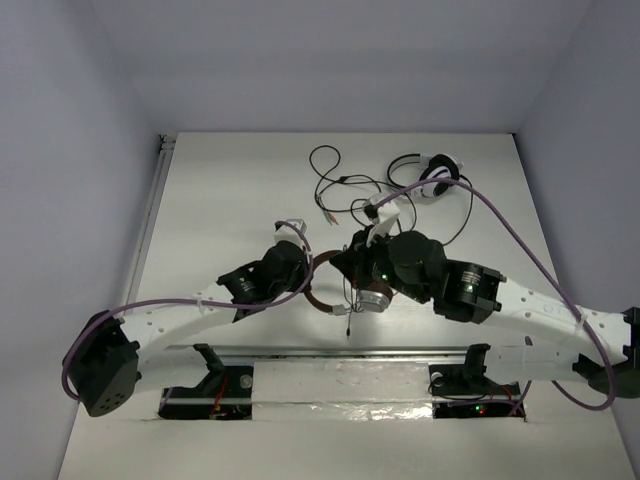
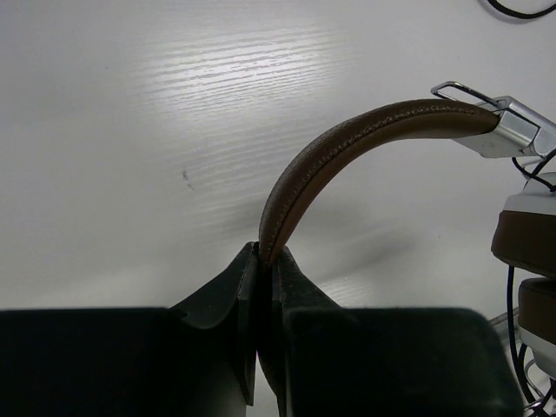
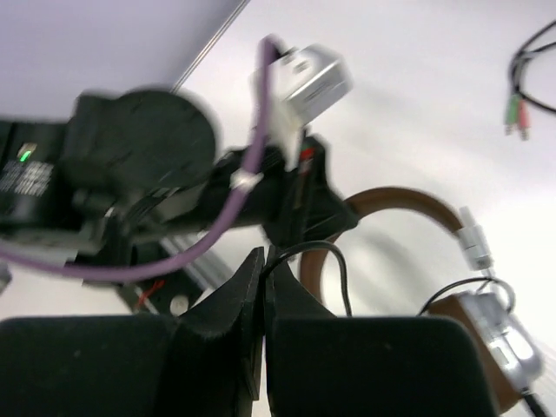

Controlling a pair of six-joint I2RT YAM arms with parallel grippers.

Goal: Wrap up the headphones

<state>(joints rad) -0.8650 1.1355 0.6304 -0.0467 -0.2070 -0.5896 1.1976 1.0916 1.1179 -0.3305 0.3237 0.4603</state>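
The headphones lie at the table's middle, with a brown headband, a silver ear cup and brown ear pads. My left gripper is shut on the headband, pinching its edge between the fingertips. My right gripper is shut on the thin black cable, which loops out of the jaws and drops down beside the headband. In the top view the left gripper and the right gripper stand apart, with most of the headband and an ear cup in view.
White-and-black headphones lie at the back right, their black cables looping across the far table. Green and pink jack plugs lie on the table. Walls close in the left, right and far sides.
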